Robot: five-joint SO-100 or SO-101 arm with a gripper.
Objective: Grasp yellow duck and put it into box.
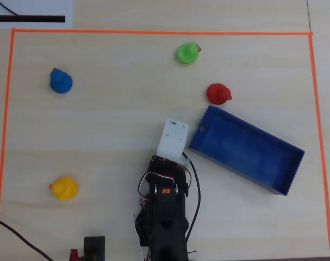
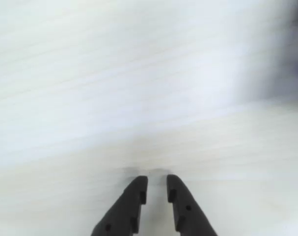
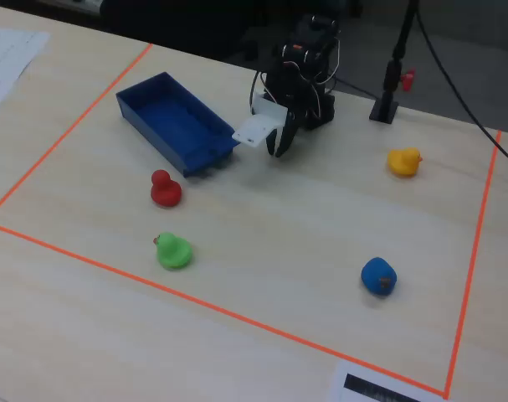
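Note:
The yellow duck (image 1: 63,188) sits on the table at the lower left of the overhead view and at the right of the fixed view (image 3: 403,161). The dark-blue box (image 1: 246,149) lies empty to the right of the arm, shown upper left in the fixed view (image 3: 174,121). My gripper (image 3: 279,149) points down at bare table beside the box's short end, far from the duck. In the wrist view the gripper (image 2: 156,179) is empty, its jaws a narrow gap apart, and the picture is blurred. In the overhead view the white wrist mount (image 1: 173,138) covers it.
A red duck (image 1: 218,93) sits just beyond the box's near corner, a green duck (image 1: 187,53) farther out, and a blue duck (image 1: 60,81) at the far left. Orange tape (image 1: 154,32) frames the work area. A black stand (image 3: 387,105) is beside the arm's base.

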